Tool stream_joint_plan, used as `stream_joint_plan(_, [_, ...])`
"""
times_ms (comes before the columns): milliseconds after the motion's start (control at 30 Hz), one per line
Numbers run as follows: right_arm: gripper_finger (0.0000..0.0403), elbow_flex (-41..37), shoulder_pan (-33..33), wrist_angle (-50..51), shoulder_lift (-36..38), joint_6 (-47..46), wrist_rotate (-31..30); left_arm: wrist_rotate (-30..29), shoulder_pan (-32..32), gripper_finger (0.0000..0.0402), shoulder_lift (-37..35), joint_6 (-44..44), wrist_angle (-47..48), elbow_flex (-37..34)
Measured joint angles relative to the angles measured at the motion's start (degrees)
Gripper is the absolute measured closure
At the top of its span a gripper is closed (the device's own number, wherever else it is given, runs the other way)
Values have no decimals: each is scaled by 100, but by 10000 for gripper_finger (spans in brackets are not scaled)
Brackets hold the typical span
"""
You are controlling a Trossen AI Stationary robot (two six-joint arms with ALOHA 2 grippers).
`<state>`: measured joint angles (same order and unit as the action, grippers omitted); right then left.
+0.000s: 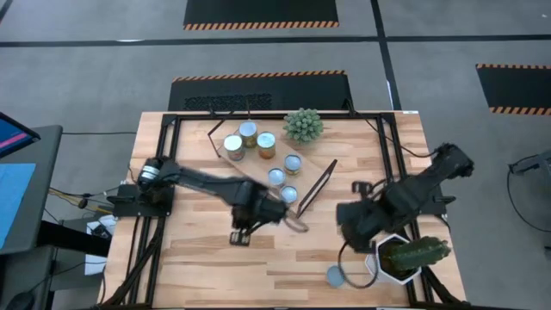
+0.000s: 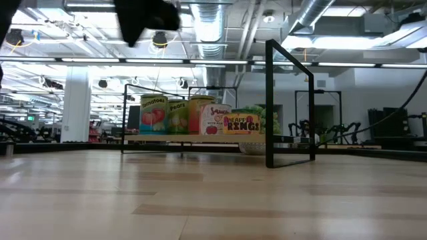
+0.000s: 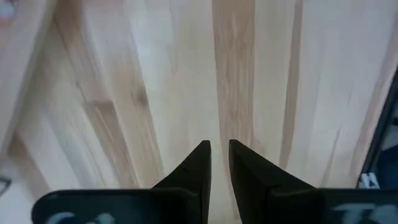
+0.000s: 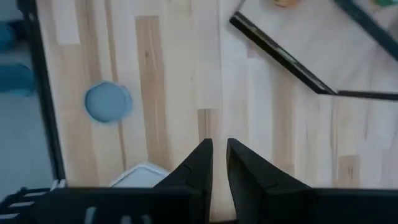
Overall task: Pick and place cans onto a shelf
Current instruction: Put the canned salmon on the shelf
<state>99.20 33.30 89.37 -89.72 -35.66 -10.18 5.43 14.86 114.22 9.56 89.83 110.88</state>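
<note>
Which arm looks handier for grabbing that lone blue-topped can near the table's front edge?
The right one, probably. Its tool hangs over bare wood near the can, which shows in its wrist view, beside the potted cactus. The left tool sits farther away, nearer the shelf. Both tools are nearly closed and empty.

A round, spiky pale-green succulent plant (image 1: 303,125) sits near the far edge of the light wooden plank surface (image 1: 198,267). At the near right corner stands a white angular pot holding a dark green cactus (image 1: 411,255). The surface has a black metal frame (image 1: 169,120) lying on top along its edges. Around it lies grey floor with black mats edged in orange-and-black hazard stripes (image 1: 261,12). A blue screen (image 1: 13,185) shows at the left edge.
</note>
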Motion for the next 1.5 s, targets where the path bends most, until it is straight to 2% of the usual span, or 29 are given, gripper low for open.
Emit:
stream_joint_plan(200, [331,0,351,-931,-808,-214,-216,-785,926,358,-1031,1095,-571,-1420])
stream_joint_plan(400, [331,0,661,-1528,-1568,-1141,-168,-923,1867,358,-2190,2236,-2284,-3146])
stream_joint_plan(567, [331,-2,882,-1484,-2074,-1629,227,-1002,2327,358,-2639,3270,-3362,-3977])
stream_joint_plan(767, [328,-7,1001,-1619,-2458,-2106,299,-1186,2569,358,-2533,3488,-3598,-4104])
stream_joint_plan(900, [311,-7,998,-1650,-2594,-2413,384,-1372,2567,358,-2508,3615,-3591,-4106])
stream_joint_plan(1167, [227,-34,1050,-1792,-2590,-2985,3,-2205,2522,358,-2508,3811,-3587,-4106])
stream_joint_plan(1300, [185,-367,1213,-1868,-2590,-3175,-34,-2413,2467,358,-2508,3913,-3583,-4106])
stream_joint_plan(1500, [164,-840,1446,-2050,-2590,-3300,225,-2503,2370,358,-2508,3918,-3582,-4106])
